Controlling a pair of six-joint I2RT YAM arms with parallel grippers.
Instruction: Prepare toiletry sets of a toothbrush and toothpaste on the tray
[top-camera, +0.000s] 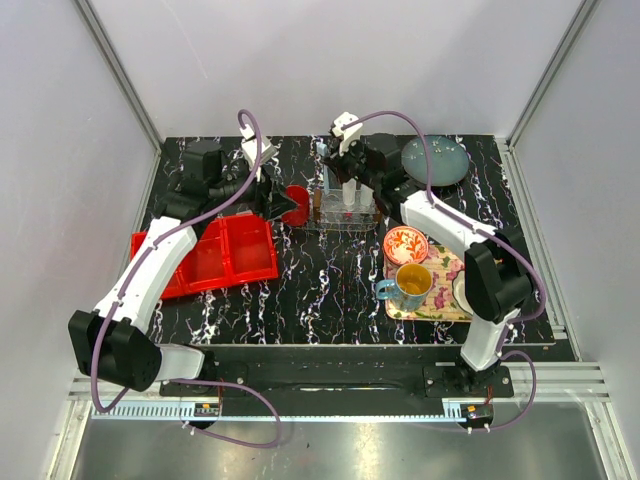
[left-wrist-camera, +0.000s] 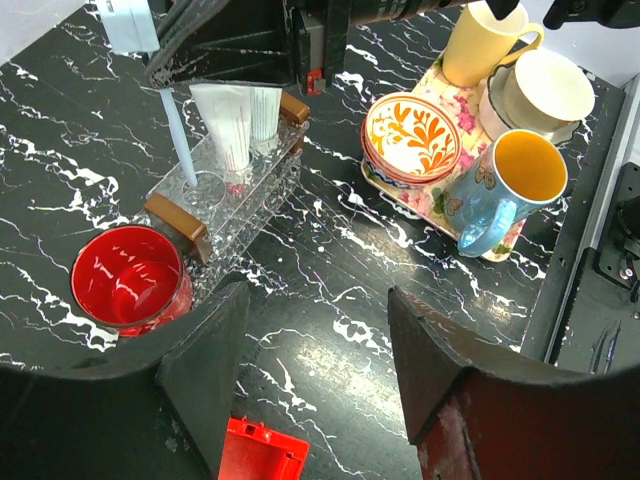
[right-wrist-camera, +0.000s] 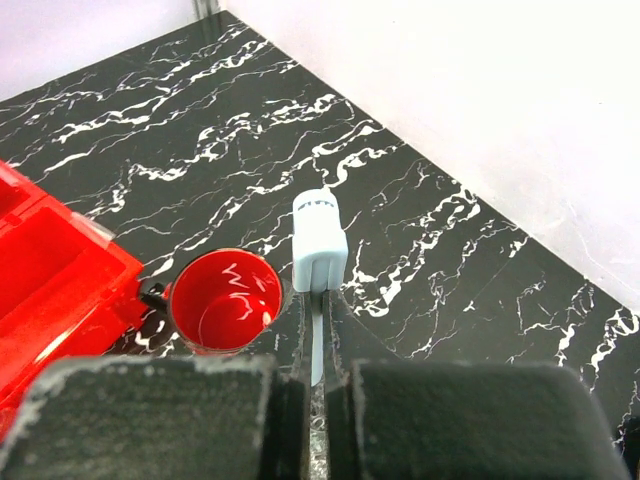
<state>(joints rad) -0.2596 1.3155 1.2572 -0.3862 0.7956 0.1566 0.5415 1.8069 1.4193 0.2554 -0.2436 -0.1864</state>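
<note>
Right wrist view, right fingers (right-wrist-camera: 170, 420) pinched on toothbrush (right-wrist-camera: 319, 240), left fingers (left-wrist-camera: 205, 370) spread wide, empty.

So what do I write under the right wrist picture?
The right jaws pinch a toothbrush, head poking out, with a red cup and red bin on the table below.

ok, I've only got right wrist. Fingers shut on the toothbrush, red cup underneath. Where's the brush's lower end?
Observer: Left wrist view shows the toothbrush upright, its lower end down inside the clear tray, at the end nearest the red cup.
Operator: Paste in yet?
Observer: Yes, two toothpaste tubes stand upright in the tray, right beside the brush.
Operator: And the other arm?
Observer: Left gripper is open and empty, over bare table next to the cup.
</note>
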